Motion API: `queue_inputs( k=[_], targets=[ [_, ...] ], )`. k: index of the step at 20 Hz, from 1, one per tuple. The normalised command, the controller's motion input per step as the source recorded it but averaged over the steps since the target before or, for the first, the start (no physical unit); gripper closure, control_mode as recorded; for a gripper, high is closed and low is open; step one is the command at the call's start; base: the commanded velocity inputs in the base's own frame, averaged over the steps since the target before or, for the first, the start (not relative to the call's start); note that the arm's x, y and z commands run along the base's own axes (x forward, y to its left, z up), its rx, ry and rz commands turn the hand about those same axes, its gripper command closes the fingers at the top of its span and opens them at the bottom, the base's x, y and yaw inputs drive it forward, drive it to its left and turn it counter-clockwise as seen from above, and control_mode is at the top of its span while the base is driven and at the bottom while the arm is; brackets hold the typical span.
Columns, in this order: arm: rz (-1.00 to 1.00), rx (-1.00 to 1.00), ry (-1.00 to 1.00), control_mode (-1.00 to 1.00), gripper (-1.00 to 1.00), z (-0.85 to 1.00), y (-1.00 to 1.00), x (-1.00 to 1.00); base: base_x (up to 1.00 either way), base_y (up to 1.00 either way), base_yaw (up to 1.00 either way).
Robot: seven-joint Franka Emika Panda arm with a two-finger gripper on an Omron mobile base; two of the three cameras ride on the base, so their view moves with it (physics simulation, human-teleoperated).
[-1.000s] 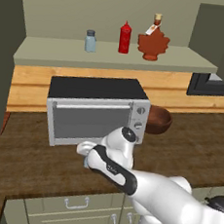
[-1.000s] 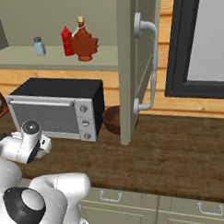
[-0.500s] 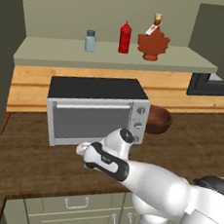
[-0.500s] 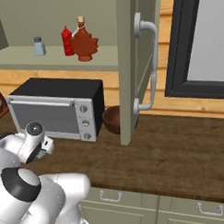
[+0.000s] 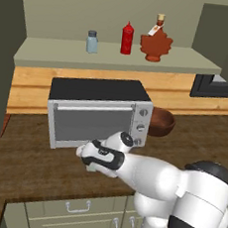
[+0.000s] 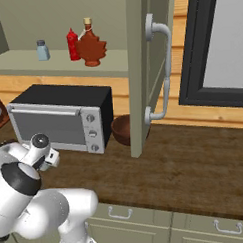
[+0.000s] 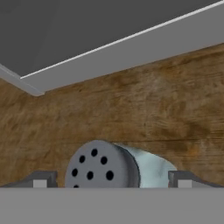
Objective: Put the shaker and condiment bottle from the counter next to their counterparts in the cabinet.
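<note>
shaker | upright on counter | cap toward camera

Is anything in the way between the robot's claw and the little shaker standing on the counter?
No, nothing visible. In the hand view the shaker stands on the counter, right between the open gripper's two fingertips, with only bare wood around it and the toaster oven behind it.

Both base views look forward and down from behind the arm, sharing the toaster oven and the cabinet shelf above. The hand view looks close down on the counter.
</note>
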Motion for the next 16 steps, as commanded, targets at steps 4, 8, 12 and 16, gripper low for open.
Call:
queue_inputs(
  k=[4, 8, 12, 16],
  targets=[
    [-0.01, 0.04, 0.0, -1.0, 1.0, -0.16, 0.04, 0.11, 0.0, 0.0, 0.0],
    [0.0, 0.07, 0.0, -1.0, 1.0, -0.01, 0.0, 0.0, 0.0, 0.0, 0.0],
    [0.0, 0.08, 0.01, -1.0, 1.0, 0.22, 0.0, 0.0, 0.0, 0.0, 0.0],
    [0.0, 0.07, 0.09, -1.0, 1.0, 0.78, 0.0, 0.0, 0.0, 0.0, 0.0]
  ],
)
